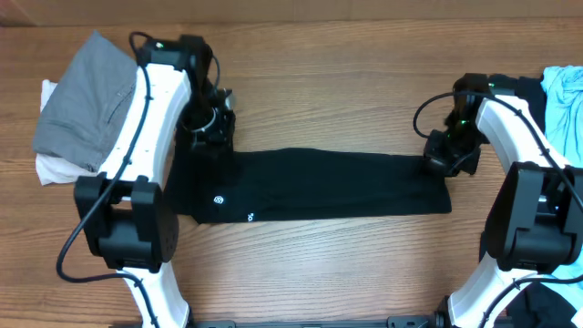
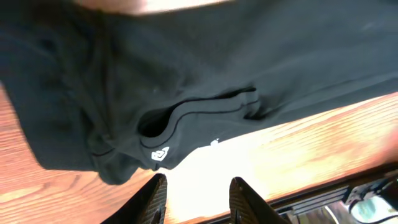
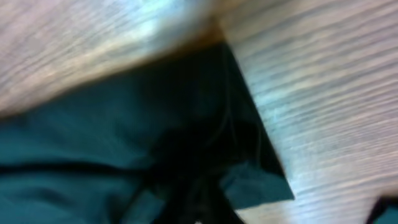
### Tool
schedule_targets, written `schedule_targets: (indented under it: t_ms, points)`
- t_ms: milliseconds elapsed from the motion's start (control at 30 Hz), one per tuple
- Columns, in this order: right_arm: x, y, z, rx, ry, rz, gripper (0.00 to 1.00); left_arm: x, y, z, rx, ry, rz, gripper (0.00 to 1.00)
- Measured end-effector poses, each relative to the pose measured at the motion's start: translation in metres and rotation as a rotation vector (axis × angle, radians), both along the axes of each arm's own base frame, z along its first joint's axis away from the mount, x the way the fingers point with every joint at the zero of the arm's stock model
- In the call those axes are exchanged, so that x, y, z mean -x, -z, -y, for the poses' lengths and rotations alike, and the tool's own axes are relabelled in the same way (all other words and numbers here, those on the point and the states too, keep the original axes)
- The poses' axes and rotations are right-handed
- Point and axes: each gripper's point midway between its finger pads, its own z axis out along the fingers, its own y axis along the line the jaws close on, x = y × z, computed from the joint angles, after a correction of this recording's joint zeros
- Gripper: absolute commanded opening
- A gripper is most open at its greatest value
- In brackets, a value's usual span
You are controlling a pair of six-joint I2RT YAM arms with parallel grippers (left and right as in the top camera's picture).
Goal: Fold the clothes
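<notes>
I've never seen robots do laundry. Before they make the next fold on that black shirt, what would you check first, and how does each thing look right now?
1. Black T-shirt lies as a long strip on the table, but its left end is rumpled: not ok.
2. Left gripper open, nothing between its fingers: ok.
3. Right gripper holding the shirt's right end: ok.
4. Grey garment lies apart from the shirt: ok.
5. Light-blue garment lies apart from the shirt: ok.

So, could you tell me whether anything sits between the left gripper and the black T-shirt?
Nothing visible does. The left gripper hangs open just off the edge of the black T-shirt, with only bare table showing between its fingers.
</notes>
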Motion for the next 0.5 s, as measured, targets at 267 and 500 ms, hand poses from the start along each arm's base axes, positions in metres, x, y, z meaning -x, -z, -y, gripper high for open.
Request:
schedule_targets:
  t_ms: [267, 500]
  points:
    - [0.033, -0.018, 0.005, 0.017, 0.008, -0.106, 0.04, -0.008, -0.035, -0.006, 0.009, -0.018, 0.079, 0.37]
    - [0.038, -0.054, 0.013, 0.076, 0.011, -0.021, 0.08, -0.009, -0.045, -0.011, 0.013, -0.021, 0.112, 0.37]
